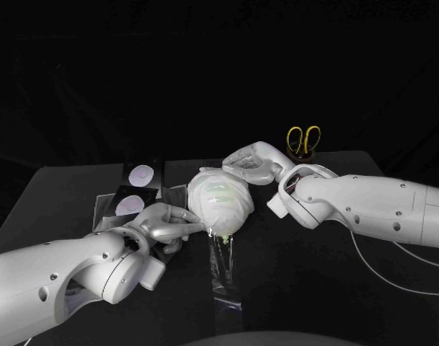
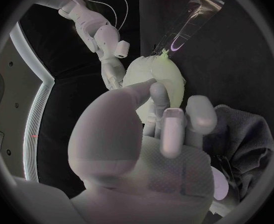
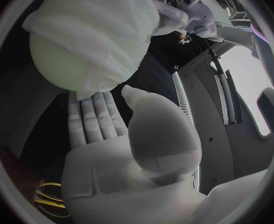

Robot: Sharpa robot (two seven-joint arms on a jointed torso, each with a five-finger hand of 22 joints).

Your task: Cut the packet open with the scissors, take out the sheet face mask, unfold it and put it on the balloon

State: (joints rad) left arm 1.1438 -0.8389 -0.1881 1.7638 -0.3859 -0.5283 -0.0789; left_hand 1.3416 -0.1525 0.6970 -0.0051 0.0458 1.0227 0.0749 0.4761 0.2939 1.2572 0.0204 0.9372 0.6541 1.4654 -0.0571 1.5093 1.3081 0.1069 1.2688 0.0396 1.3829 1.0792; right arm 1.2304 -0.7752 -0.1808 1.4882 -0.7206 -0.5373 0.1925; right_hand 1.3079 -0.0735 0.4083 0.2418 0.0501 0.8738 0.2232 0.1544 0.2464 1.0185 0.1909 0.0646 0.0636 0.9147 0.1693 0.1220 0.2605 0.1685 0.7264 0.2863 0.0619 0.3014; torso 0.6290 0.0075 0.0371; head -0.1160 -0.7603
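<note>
I see balloon (image 1: pixel 219 196) in middle of table (image 1: pixel 63 189), above clear strip (image 1: pixel 223 270). White mask (image 1: pixel 202 183) lies over balloon. Left hand (image 1: pixel 167 225) is at near side, fingertips on mask; can't tell if it pinches. Right hand (image 1: pixel 252 164) is at far side, fingers bent, only tips at mask's edge, holding nothing. Scissors (image 1: pixel 303 140) stand behind right arm. Dark packets (image 1: pixel 134 204) lie by left hand.

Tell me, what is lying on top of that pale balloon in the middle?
A white sheet mask is draped over the balloon, leaving a greenish patch bare. The left hand and right hand touch its sides. The balloon's surface beneath the mask is hidden.
</note>
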